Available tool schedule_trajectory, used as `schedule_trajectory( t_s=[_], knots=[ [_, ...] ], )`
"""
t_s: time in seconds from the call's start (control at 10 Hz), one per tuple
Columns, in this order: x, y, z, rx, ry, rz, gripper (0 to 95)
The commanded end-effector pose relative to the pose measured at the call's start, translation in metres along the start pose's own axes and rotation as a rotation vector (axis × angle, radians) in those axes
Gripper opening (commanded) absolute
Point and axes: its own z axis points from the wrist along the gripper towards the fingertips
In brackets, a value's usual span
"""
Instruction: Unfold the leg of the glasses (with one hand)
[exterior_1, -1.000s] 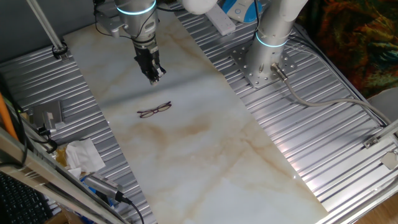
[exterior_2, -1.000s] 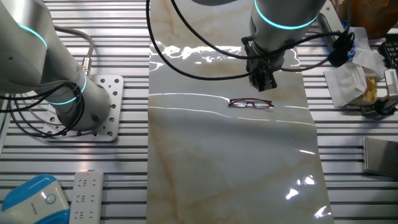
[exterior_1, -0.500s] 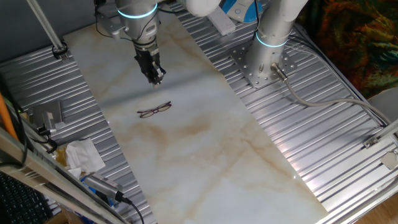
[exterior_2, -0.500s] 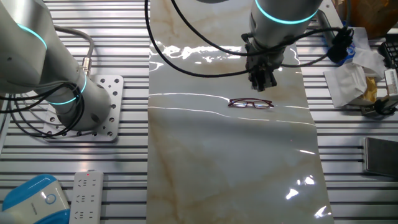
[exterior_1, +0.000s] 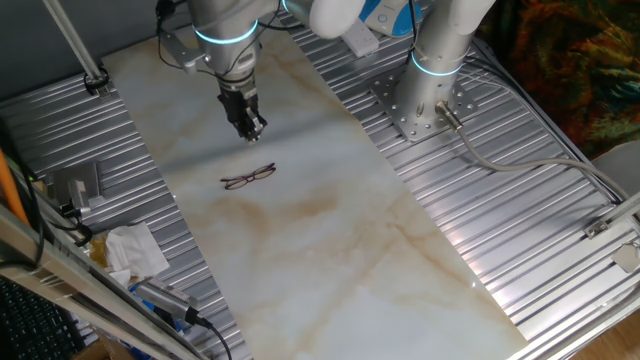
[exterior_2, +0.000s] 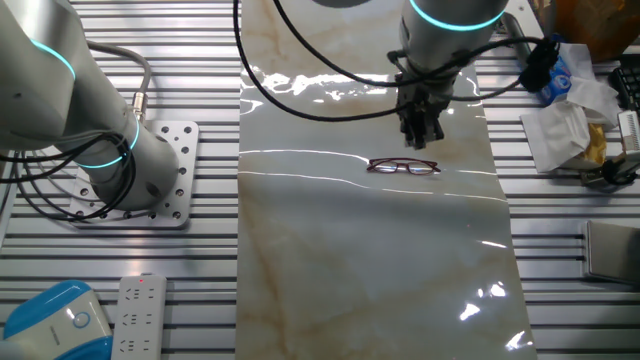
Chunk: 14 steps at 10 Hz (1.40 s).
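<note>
The glasses (exterior_1: 248, 177) are thin, dark reddish-brown wire spectacles lying flat on the marbled mat, their legs folded against the frame. They also show in the other fixed view (exterior_2: 403, 166). My gripper (exterior_1: 251, 131) is a narrow black two-finger hand under the arm's cyan ring. It points down and hovers just above and behind the glasses, apart from them. In the other fixed view the gripper (exterior_2: 418, 141) hangs right over the frame's far side. The fingertips look close together with nothing between them.
A second arm's base (exterior_1: 425, 95) is bolted to the ribbed metal table at the right of the mat. Crumpled tissue (exterior_1: 130, 250) and cables lie at the left edge. A power strip (exterior_2: 134, 312) and a blue device (exterior_2: 55, 320) lie near the other edge.
The gripper has come a little lower and closer to the glasses, and its wrist has turned slightly. The glasses have not moved.
</note>
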Motion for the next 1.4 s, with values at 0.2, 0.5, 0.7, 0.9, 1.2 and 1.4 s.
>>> schedule_trajectory(
  t_s=[0.2, 0.5, 0.7, 0.9, 1.2, 1.4],
  knots=[
    [-0.003, 0.003, 0.011, -0.006, -0.003, 0.006, 19.0],
    [-0.003, 0.003, 0.023, -0.011, 0.001, 0.011, 19.0],
    [-0.002, 0.002, 0.035, -0.017, -0.001, 0.008, 19.0],
    [-0.002, 0.003, 0.047, -0.018, -0.005, 0.002, 19.0],
    [-0.002, 0.005, 0.061, -0.023, -0.001, 0.0, 19.0],
    [-0.004, 0.011, 0.067, -0.021, -0.006, 0.022, 38.0]
  ],
)
